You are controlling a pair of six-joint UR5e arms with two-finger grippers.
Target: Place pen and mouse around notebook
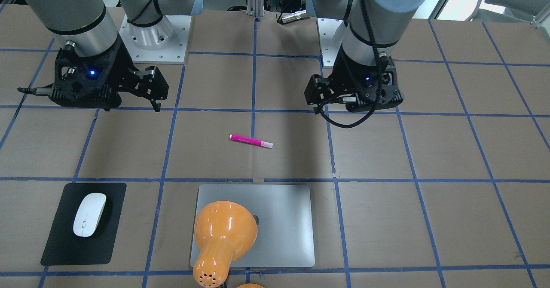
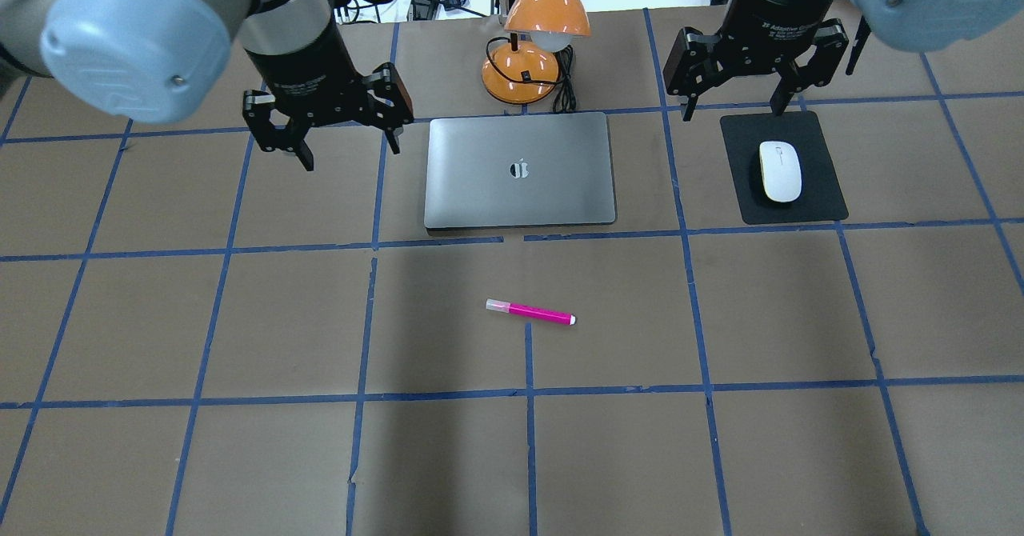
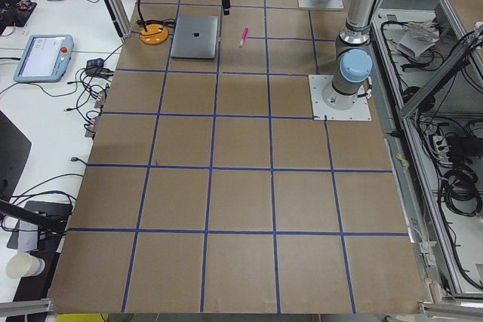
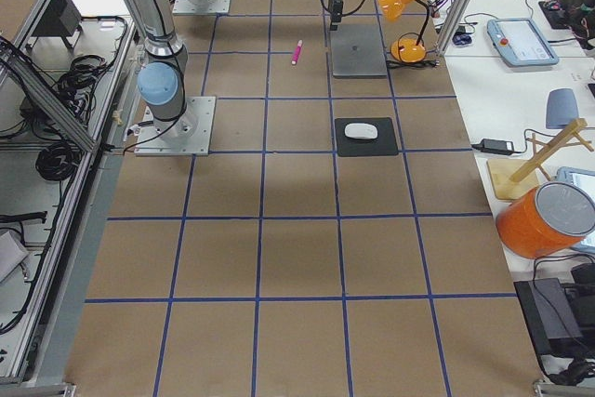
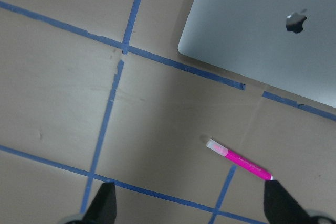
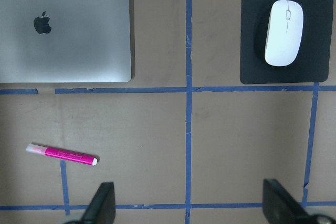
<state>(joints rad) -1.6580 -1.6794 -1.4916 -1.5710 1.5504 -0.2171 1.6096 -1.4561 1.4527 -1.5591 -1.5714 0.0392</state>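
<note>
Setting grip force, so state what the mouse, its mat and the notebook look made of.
The mouse: probably plastic, a smooth glossy white shell with soft highlights. The mat: matte black, no glare; rubber or fabric, cannot tell. The notebook: apparently metal, satin silver-grey with an even dull sheen.

We find the pen (image 2: 530, 313) alone on bare table (image 2: 240, 456), well apart from everything, so a gripper could reach it from any side. The notebook (image 2: 520, 170) lies flat, with bare table on its left and its robot-facing side. An orange lamp (image 2: 548, 8) stands at its far edge, and the front-facing view shows the shade leaning over part of the lid. A bare strip separates the notebook from the black mat (image 2: 824, 200), where the mouse (image 2: 779, 171) sits uncovered.
</note>
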